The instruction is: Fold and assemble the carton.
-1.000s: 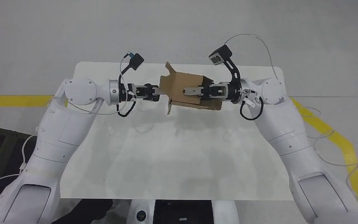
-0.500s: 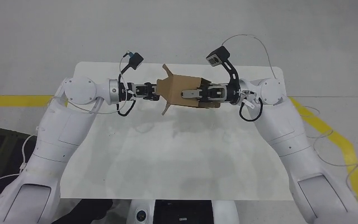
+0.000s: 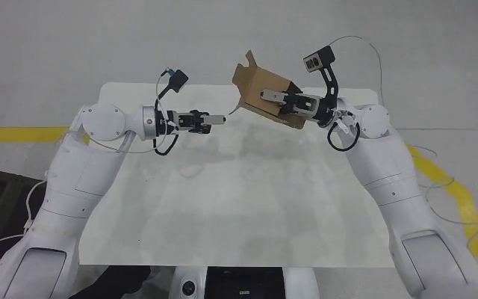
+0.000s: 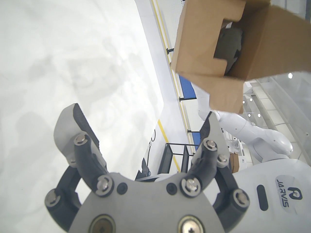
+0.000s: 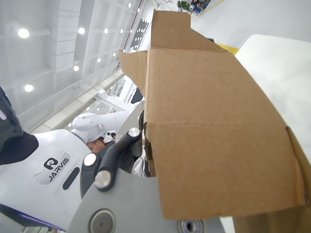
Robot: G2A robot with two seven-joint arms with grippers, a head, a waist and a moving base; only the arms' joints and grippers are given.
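Note:
A brown carton [image 3: 256,84] hangs in the air above the table's far edge, tilted, with its end flaps loose and open. My right gripper [image 3: 275,96] is shut on one of its walls; in the right wrist view one finger [image 5: 133,134] presses the outside of the carton [image 5: 209,122], the other is hidden inside. My left gripper [image 3: 216,119] stands open a short way to the left of the carton and lower, touching nothing. From the left wrist, the carton's open end [image 4: 206,39] faces my open left gripper [image 4: 143,112].
The white table [image 3: 224,217] lies under both arms with nothing else on it. Grey floor with a yellow line [image 3: 26,134] runs past the table's sides.
My right arm has lifted the carton up, back and to the right, away from the left gripper. The left gripper, earlier at the carton's flap, now stands free.

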